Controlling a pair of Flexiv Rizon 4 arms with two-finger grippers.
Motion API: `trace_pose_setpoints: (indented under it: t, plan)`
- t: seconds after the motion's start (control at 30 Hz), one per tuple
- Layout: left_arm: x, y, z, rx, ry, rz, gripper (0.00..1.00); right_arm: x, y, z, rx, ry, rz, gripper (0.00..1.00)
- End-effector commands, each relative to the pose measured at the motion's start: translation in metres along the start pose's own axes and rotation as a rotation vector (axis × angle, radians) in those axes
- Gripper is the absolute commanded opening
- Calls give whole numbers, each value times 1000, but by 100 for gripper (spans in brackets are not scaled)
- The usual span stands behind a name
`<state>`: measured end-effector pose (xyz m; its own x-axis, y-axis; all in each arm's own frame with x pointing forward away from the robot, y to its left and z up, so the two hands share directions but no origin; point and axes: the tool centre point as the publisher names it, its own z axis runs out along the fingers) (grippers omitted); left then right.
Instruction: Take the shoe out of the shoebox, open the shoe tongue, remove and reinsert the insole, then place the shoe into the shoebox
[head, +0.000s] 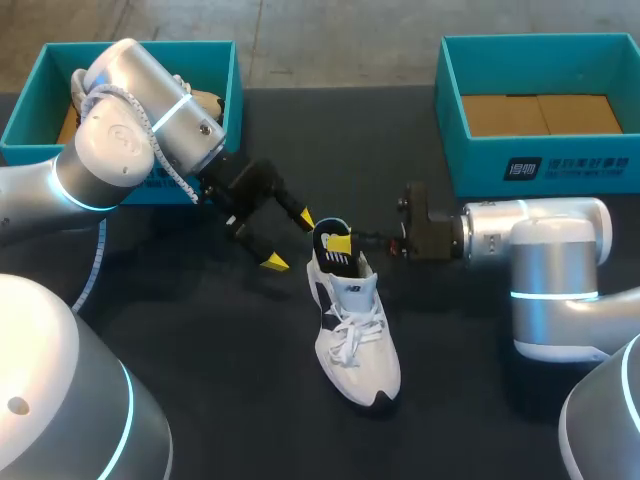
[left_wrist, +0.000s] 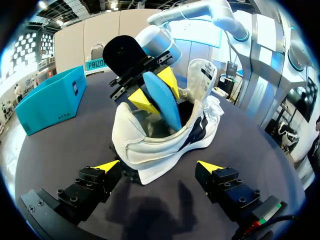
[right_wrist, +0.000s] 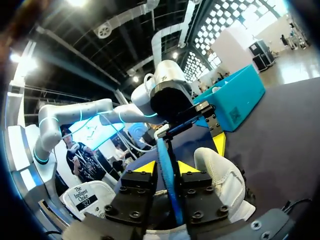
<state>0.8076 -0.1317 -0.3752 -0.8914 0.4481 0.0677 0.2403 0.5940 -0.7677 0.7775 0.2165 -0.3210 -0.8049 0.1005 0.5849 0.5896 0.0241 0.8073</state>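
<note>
Mid-surface (head: 230, 380), right hand (head: 340, 242) pinching insole (left_wrist: 162, 100), half out of shoe (head: 355, 335); left hand (head: 288, 240) wide open, empty, beside heel. Insole step; next, probably bracing shoe.

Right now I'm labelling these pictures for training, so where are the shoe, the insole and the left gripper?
shoe (head: 352, 338): head view, on the laces across its white upper.
insole (left_wrist: 161, 100): left wrist view, on its blue face above the heel opening.
left gripper (head: 288, 240): head view, midway between its two yellow tips.

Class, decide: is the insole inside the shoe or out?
Partly out: the blue insole stands up out of the shoe, its lower end inside, pinched by the right pincer.
</note>
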Motion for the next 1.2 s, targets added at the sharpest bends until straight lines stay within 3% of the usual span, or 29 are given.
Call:
trace_pose_setpoints:
  t: [0.03, 0.6, 1.0, 1.03, 1.17, 1.2]
  plan:
    - [0, 0, 0, -2, 0, 0, 100, 1, -1, 0, 5, -13, 12, 0]
    - [0, 0, 0, -2, 0, 0, 100, -11, -26, 0, 115, -56, 161, 0]
    - [0, 0, 0, -2, 0, 0, 100, -4, -37, -4, 120, -85, 186, 0]
    - [0, 0, 0, -2, 0, 0, 100, -3, -35, -4, 112, -87, 175, 7]
    - [0, 0, 0, -2, 0, 0, 100, 2, -26, -4, 86, -94, 124, 49]
    - [0, 0, 0, -2, 0, 0, 100, 3, -24, -4, 81, -96, 112, 67]
